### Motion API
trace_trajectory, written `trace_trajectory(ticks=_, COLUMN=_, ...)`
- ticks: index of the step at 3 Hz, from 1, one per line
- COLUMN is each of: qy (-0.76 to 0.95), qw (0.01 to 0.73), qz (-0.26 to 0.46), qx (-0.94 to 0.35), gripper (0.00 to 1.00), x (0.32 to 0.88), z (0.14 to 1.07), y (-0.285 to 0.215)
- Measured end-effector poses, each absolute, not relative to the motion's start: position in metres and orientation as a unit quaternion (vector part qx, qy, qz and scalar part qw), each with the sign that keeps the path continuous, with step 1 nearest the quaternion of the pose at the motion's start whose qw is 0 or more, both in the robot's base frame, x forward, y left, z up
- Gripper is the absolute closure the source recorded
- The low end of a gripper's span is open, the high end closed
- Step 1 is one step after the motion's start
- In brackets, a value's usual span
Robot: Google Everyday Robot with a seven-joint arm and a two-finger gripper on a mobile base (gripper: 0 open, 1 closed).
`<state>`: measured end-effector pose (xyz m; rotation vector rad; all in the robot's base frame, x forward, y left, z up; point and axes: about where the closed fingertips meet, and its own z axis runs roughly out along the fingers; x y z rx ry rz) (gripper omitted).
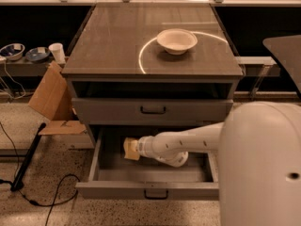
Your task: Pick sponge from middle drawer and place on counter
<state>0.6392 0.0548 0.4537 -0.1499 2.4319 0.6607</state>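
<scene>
While the white arm (pixel 188 142) lies across the open middle drawer (pixel 95 161), most of what I get from the camera is its smooth, rounded shell, with small dark holes along the forearm. At its end the gripper (pixel 131 149) sits inside the drawer, toward the left and rear, low over the drawer floor. That end reads as a pale-yellow, blocky, matte shape. I cannot tell whether it is the sponge pressed against the gripper or the gripper's own tip, so I cannot separate the two. If the sponge is in view, it is right there at the tip, inside the middle drawer. Whether the gripper is wide, narrow or closed on something, I cannot tell.

The drawer is grey sheet metal with thin straight walls, a flat floor and a small dark handle (pixel 155 194) on its front panel. Above it the upper drawer (pixel 117 111) is closed, of the same grey metal.

The counter (pixel 113 41) is a broad, flat, glossy grey-brown rectangle. A pale curved ring mark (pixel 141 60) sweeps across it. A round white bowl (pixel 177 40) stands upright on the counter's right half, within that curve.

The robot's bulky white body (pixel 263 168) fills the lower right. To the left of the cabinet a piece of brown cardboard (pixel 49 95) leans. A white paper cup (pixel 58 53) stands on a low shelf beside it. A black cable (pixel 51 197) loops over the speckled floor (pixel 47 215).
</scene>
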Motion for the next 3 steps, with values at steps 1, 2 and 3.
trace_trajectory(ticks=1, qy=0.914, qw=0.319, qz=0.243, qx=-0.057, gripper=1.0, x=0.61, z=0.477, y=0.042)
trace_trajectory(ticks=2, qy=0.909, qw=0.326, qz=0.248, qx=-0.075, gripper=1.0, x=0.574, z=0.511, y=0.027)
trace_trajectory(ticks=3, qy=0.906, qw=0.335, qz=0.235, qx=-0.106, gripper=1.0, x=0.527, z=0.58, y=-0.01)
